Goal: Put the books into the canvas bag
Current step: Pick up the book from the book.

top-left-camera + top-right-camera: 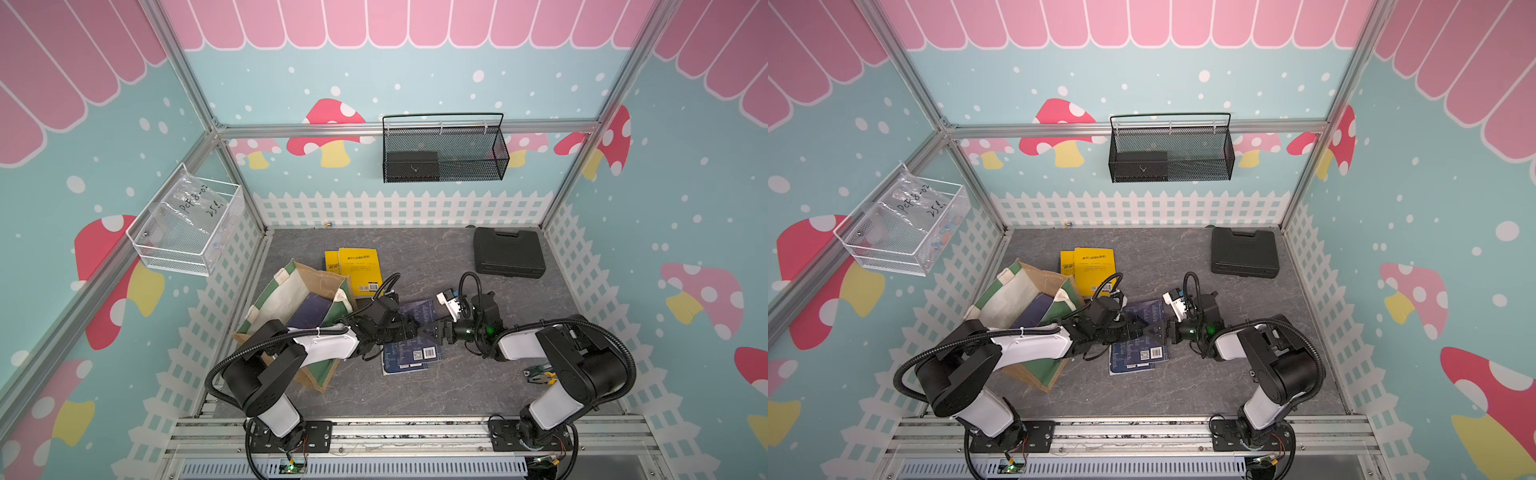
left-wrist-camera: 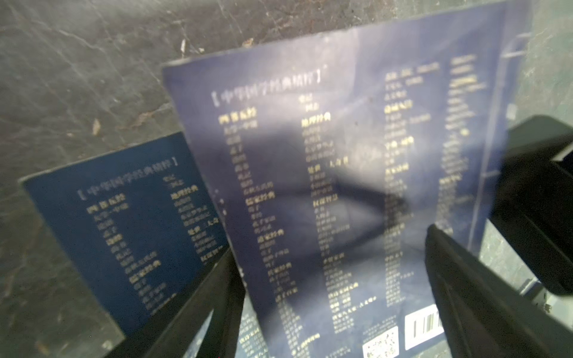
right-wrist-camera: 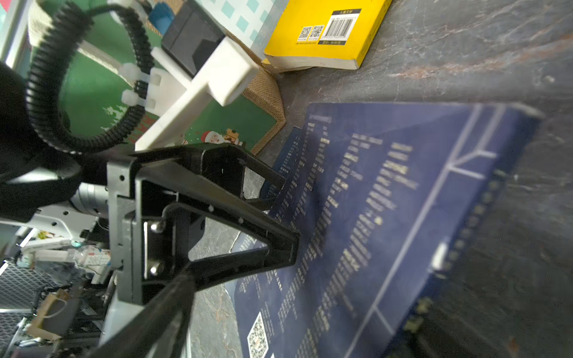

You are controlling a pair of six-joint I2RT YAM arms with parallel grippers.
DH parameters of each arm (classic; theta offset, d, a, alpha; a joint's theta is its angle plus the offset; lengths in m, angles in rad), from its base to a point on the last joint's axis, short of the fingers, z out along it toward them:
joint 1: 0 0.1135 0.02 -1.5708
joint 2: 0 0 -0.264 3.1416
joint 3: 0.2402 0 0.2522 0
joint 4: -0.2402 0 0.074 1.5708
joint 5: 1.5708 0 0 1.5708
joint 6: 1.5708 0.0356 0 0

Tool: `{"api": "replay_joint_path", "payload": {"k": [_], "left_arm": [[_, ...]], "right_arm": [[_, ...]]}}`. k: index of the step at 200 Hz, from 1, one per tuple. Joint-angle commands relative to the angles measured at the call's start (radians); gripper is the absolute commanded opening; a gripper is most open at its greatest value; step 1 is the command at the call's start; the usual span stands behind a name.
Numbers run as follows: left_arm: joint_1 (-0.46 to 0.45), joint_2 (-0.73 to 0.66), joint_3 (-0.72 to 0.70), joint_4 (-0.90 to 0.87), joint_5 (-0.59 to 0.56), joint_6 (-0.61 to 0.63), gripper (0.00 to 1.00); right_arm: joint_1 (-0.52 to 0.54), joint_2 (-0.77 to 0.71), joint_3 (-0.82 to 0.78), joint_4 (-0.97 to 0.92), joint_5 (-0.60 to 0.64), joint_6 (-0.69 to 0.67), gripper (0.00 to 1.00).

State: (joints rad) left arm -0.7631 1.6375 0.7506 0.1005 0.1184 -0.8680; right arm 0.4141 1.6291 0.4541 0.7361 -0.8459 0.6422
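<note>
Your left gripper (image 1: 415,329), jaws spread, faces your right gripper (image 1: 437,330), whose jaws are spread too. Both are over navy books (image 1: 409,358) on the table (image 1: 415,395) beside the canvas bag (image 1: 286,293). A blue book (image 1: 309,312) sits inside the bag and yellow books (image 1: 359,266) lie just beyond it.

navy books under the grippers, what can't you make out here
- Navy books: their number; the left gripper and right gripper cover the stack in both top views.
- Cover text: blurred in both wrist views.
- Bag contents: one dark book shows; the left arm hides the rest in both top views.
</note>
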Motion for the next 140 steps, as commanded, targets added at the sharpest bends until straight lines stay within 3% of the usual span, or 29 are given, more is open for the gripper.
{"api": "replay_joint_path", "payload": {"k": [1, 31, 39, 70, 107, 140], "left_arm": [[-0.012, 0.011, -0.023, -0.006, 0.021, 0.001, 0.9], [-0.01, -0.045, -0.015, -0.042, 0.007, 0.038, 0.9], [-0.009, -0.062, -0.011, -0.058, 0.005, 0.05, 0.9], [0.005, -0.157, 0.052, -0.221, -0.007, 0.14, 0.91], [0.005, -0.271, 0.237, -0.474, -0.012, 0.305, 0.94], [0.043, -0.271, 0.425, -0.672, -0.024, 0.312, 0.95]], "right_arm": [[0.009, 0.005, -0.007, 0.064, -0.003, 0.037, 0.59], [0.005, -0.007, 0.012, -0.02, 0.059, 0.015, 0.09], [0.0, -0.008, 0.021, -0.05, 0.069, 0.003, 0.01], [-0.029, -0.048, 0.037, -0.116, 0.051, -0.039, 0.0], [-0.063, -0.163, 0.062, -0.217, 0.018, -0.151, 0.0], [-0.063, -0.258, 0.085, -0.291, 0.051, -0.262, 0.0]]}}
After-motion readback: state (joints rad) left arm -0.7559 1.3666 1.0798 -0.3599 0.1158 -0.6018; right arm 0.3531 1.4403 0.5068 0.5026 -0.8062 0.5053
